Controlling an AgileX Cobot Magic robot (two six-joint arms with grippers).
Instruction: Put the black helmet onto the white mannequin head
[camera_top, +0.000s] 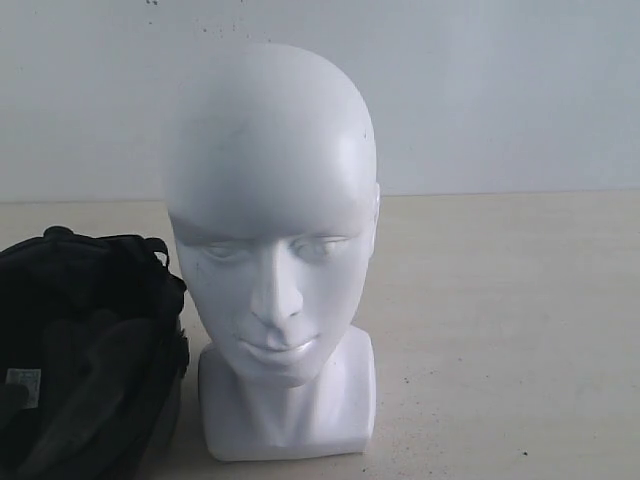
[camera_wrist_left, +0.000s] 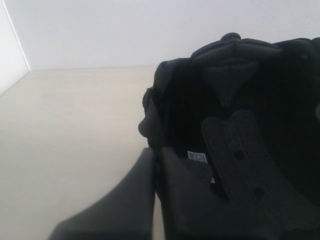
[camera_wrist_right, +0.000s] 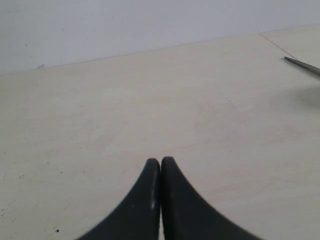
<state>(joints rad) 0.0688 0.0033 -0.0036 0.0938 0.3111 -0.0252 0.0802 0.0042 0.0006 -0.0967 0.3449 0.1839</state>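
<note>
Nearest me, low on the left, the rounded matte-black helmet with dark padded lining (camera_top: 85, 340) lies on the pale beige tabletop (camera_top: 500, 320), its open side showing. It sits just beside the squarish base of the glossy white bald mannequin head (camera_top: 275, 200), which stands upright in the middle. The left gripper (camera_wrist_left: 152, 162) has its black jaws pressed together right at the helmet's rim; whether the rim is pinched between them I cannot tell. The right gripper (camera_wrist_right: 160, 164) hangs over bare table, closed and empty. To my mind the lift needs a sure hold on the rim, then a turn so the lining faces down over the crown. Behind stands a plain white wall (camera_top: 500, 90).
</note>
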